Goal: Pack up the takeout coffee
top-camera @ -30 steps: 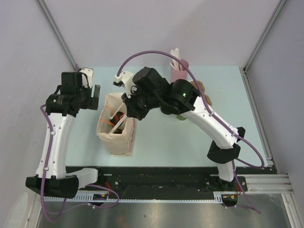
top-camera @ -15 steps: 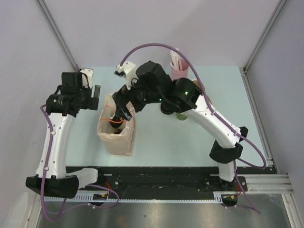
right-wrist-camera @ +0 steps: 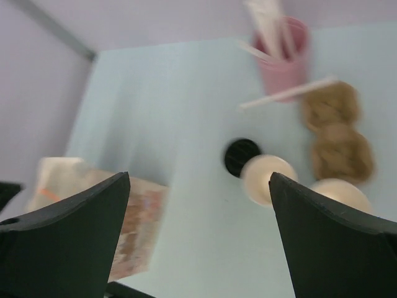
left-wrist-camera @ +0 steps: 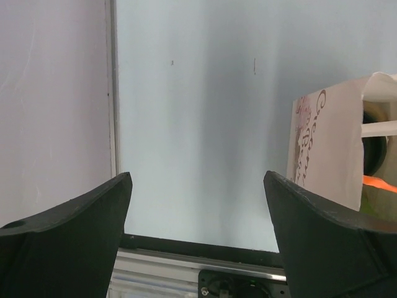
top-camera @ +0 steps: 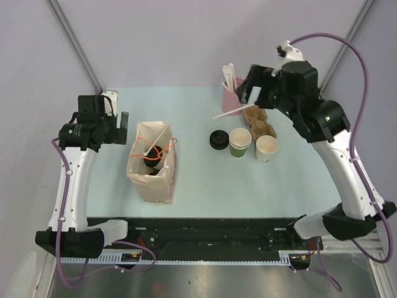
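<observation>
Left gripper (left-wrist-camera: 197, 176) gapes empty, a crinkled paper bag (top-camera: 152, 171) just to its right. Right gripper (right-wrist-camera: 198, 177) is spread wide, holding nothing; ahead of it sit a round black lid (top-camera: 218, 139), then the lidless green cup (top-camera: 240, 143) and white cup (top-camera: 267, 149), side by side
</observation>
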You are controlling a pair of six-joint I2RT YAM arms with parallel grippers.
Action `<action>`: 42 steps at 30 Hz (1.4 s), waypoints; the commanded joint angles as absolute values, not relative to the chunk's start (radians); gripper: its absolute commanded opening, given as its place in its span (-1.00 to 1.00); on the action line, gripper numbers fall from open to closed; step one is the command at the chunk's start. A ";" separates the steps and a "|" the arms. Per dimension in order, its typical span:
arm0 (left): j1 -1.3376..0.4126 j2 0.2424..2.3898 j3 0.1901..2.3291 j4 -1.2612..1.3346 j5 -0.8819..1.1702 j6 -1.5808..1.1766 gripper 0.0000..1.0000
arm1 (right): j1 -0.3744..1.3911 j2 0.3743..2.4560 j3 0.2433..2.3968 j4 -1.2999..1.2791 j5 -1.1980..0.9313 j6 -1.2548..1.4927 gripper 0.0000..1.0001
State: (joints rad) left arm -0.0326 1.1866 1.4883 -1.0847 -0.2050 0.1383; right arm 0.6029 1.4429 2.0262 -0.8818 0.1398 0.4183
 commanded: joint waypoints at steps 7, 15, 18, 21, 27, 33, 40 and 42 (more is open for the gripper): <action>0.074 1.117 1.265 -0.892 -0.009 0.038 1.00 | 0.140 0.959 1.254 -0.661 0.310 0.330 0.99; 0.072 0.951 0.980 -0.496 0.089 0.006 1.00 | 0.052 0.917 0.991 -0.535 0.296 0.275 0.99; 0.072 0.951 0.928 -0.444 0.068 0.006 1.00 | 0.046 0.934 0.959 -0.499 0.296 0.290 0.99; 0.072 0.940 0.887 -0.391 0.035 0.006 1.00 | 0.046 0.945 0.934 -0.485 0.368 0.348 0.99; 0.072 0.874 0.782 -0.298 0.135 0.044 1.00 | 0.044 0.968 0.914 -0.472 0.417 0.396 0.99; 0.072 0.877 0.787 -0.290 0.160 0.026 1.00 | 0.044 0.920 0.867 -0.434 0.425 0.402 0.99; 0.072 0.885 0.790 -0.284 0.158 0.021 1.00 | 0.046 0.874 0.825 -0.419 0.413 0.396 0.99; 0.072 0.885 0.788 -0.282 0.160 0.021 1.00 | 0.044 0.865 0.815 -0.405 0.408 0.393 1.00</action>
State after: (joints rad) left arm 0.0681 0.8955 0.7818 -0.3214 0.1329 0.0242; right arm 0.0483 0.8963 0.8310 -0.4732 0.3866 0.3885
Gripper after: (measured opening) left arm 0.996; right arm 0.994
